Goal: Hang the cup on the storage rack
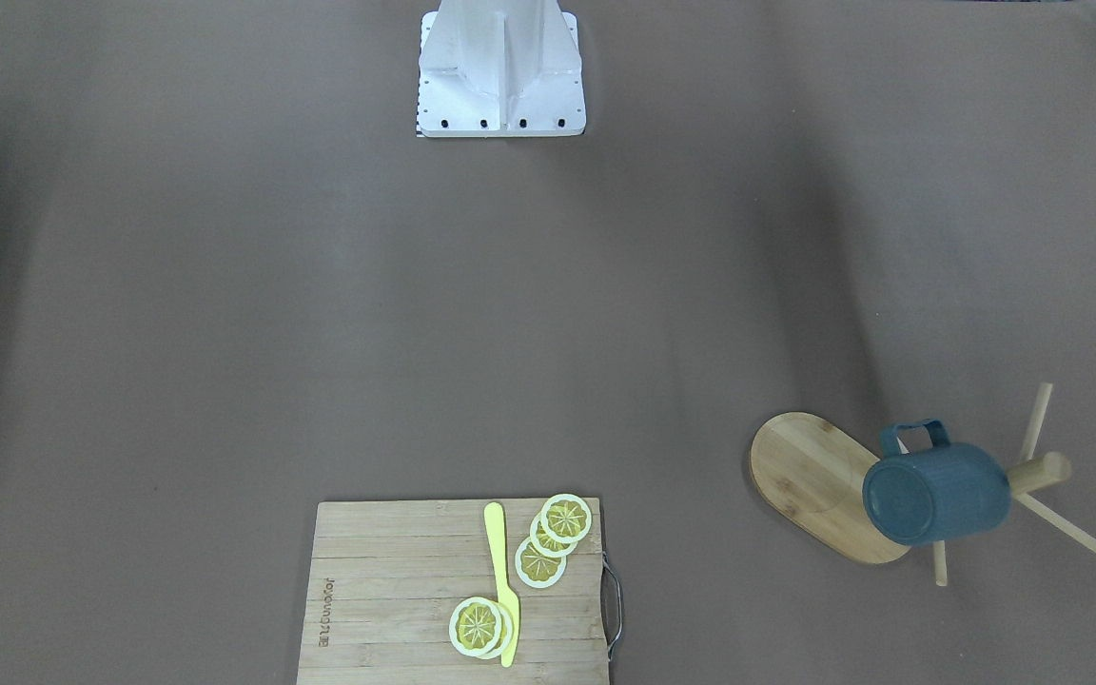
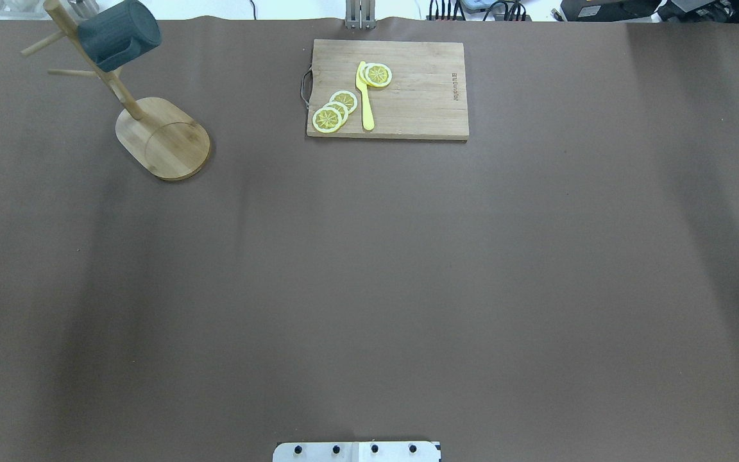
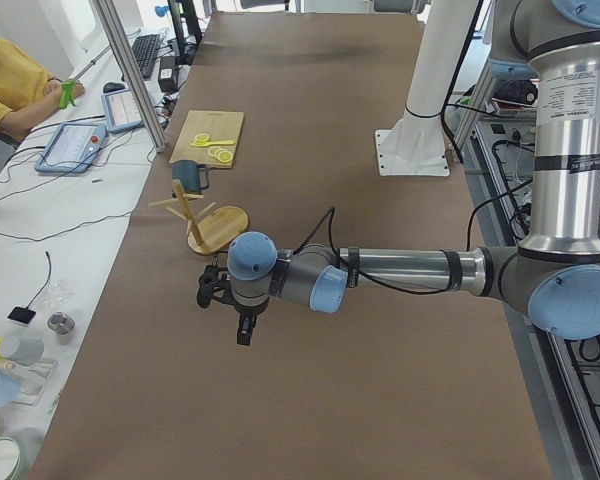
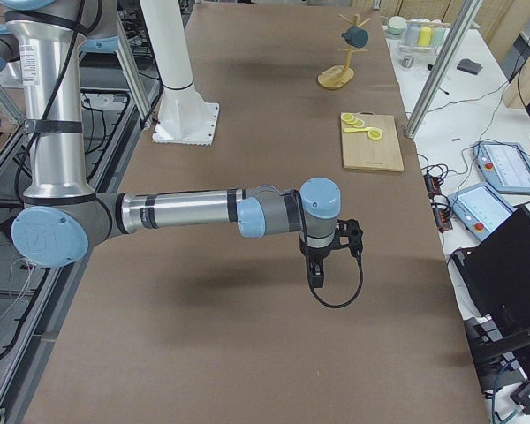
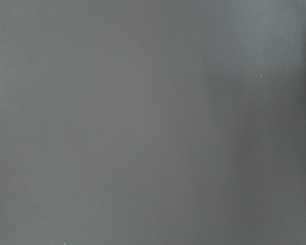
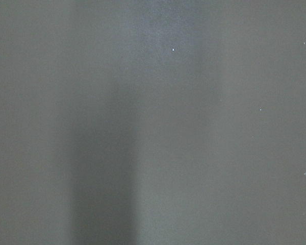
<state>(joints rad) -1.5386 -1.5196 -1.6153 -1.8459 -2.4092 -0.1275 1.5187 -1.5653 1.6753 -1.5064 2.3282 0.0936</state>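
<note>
As the cup (image 1: 938, 493) hung tilted on the storage rack (image 1: 810, 471), off the rack's base at the far left corner of the table from the robot, the hanging looked done and nothing seemed left to do. Which peg carried the handle was hard to make out, and the lettering was hidden. The left gripper (image 3: 243, 333) and right gripper (image 4: 318, 276) hovered over bare table, well apart from the rack. They showed only in the side views, so whether their jaws stood wide or narrow could not be told
</note>
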